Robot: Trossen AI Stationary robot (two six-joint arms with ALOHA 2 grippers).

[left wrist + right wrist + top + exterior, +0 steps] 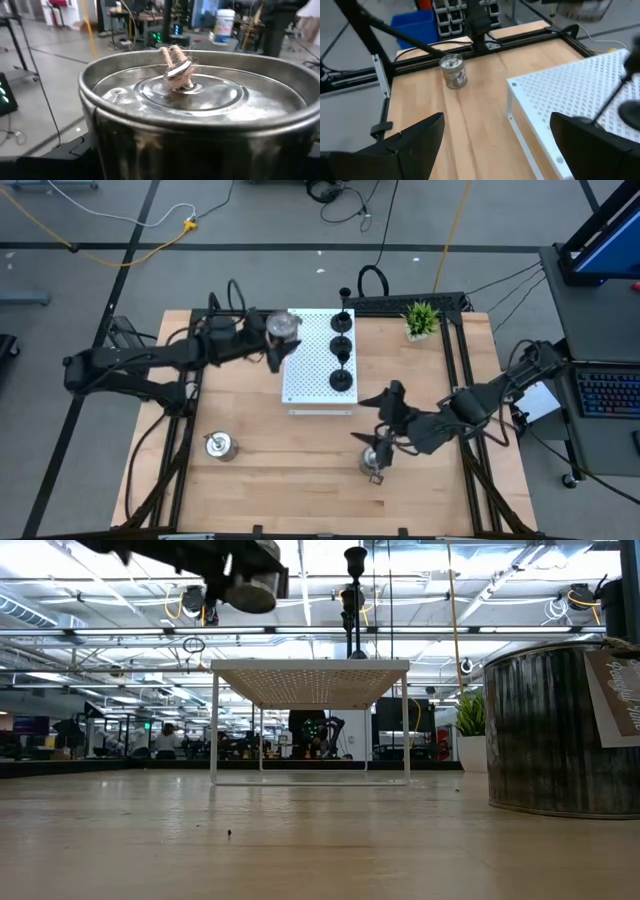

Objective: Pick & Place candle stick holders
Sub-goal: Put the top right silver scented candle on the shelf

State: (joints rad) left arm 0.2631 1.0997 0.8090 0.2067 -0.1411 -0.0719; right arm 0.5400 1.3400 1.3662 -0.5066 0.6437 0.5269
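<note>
My left gripper is shut on a shiny silver candle stick holder, held in the air over the far left corner of the white perforated board. Several black holders stand in a row on the board's right side. A second silver holder stands on its base on the table at the near left. A third stands near the front middle, just beside my right gripper. That gripper hovers open with nothing between its fingers. My left gripper has the silver holder's round side wall between its two fingers, which come in level from the table's left. The holder itself hides the fingertips in the left wrist view. It sits upright, lid and twine loop up, lifted clear above the board.
A small green plant stands at the far right corner. Black frame rails run along the table's sides. Bare wood lies between the board and the front edge. The third silver holder looms close at the right in the low view.
</note>
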